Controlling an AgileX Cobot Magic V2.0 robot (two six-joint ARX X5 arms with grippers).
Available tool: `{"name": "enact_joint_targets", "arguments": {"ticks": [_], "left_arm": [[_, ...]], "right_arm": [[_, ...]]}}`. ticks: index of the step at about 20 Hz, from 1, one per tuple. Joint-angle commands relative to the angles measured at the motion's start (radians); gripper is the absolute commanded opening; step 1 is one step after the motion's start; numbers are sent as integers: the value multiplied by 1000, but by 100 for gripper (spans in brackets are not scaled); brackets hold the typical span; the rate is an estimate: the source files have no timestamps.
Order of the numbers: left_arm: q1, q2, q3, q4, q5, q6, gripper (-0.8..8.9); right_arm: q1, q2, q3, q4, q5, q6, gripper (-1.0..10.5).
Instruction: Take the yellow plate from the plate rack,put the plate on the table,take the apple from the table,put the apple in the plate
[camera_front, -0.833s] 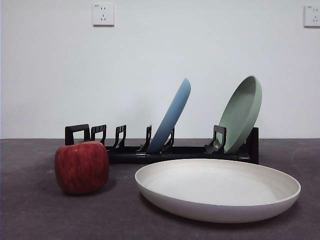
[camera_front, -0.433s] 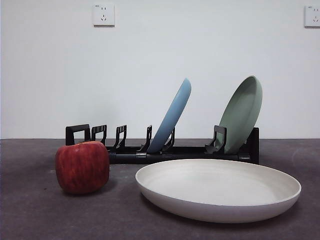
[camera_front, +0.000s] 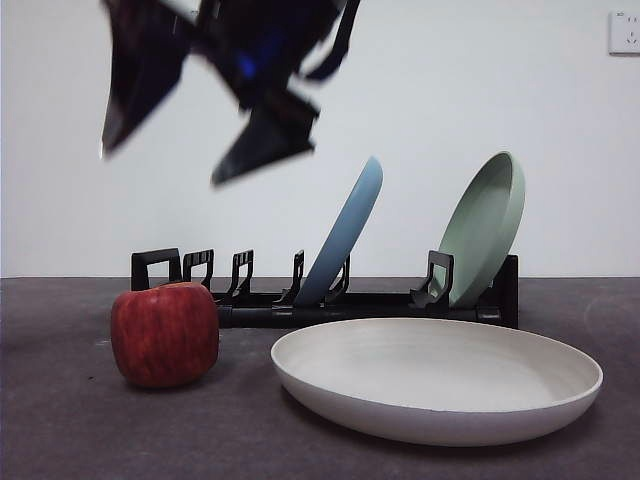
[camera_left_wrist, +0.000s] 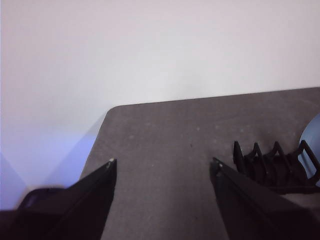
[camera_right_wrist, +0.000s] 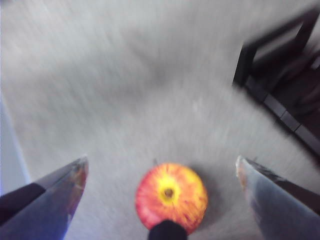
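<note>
Right gripper poised above the apple, fingers spread wide.

Front view: the gripper (camera_front: 200, 140) hangs above the apple (camera_front: 165, 334), which sits on the table (camera_front: 80, 430) beside the yellow plate (camera_front: 436, 378). Right wrist view: the apple lies between the fingers (camera_right_wrist: 55, 195); a centred, straight descent before closing looks best.

A light blue plate (camera_front: 345, 232) is being propped on edge, tilted rightward. A pale green plate (camera_front: 483, 226) is being held likewise, well apart to its right. A white socket (camera_front: 624, 31) is being shown on the wall (camera_front: 500, 90) behind.
</note>
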Motion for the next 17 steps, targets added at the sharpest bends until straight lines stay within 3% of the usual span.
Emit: {"name": "enact_joint_targets", "arguments": {"ticks": [1,9,11,13,14,17], "left_arm": [[3,-3,-5,-5,0,-31,313],[3,-3,-5,-37,0,-39,313],[3,-3,-5,-50,0,-39,313],[3,-3,-5,-58,0,-39,313],[3,-3,-5,-58,0,-39,313],[3,-3,-5,-57,0,-41,313]], "right_arm": [[12,77,0,8,6,-7,500],[23,266,0,61,29,-8,491],[23,280,0,59,30,-8,307],[24,282,-1,59,29,-8,36],[25,282,0,61,29,-8,-16],[25,270,0,59,29,-8,-12]]}}
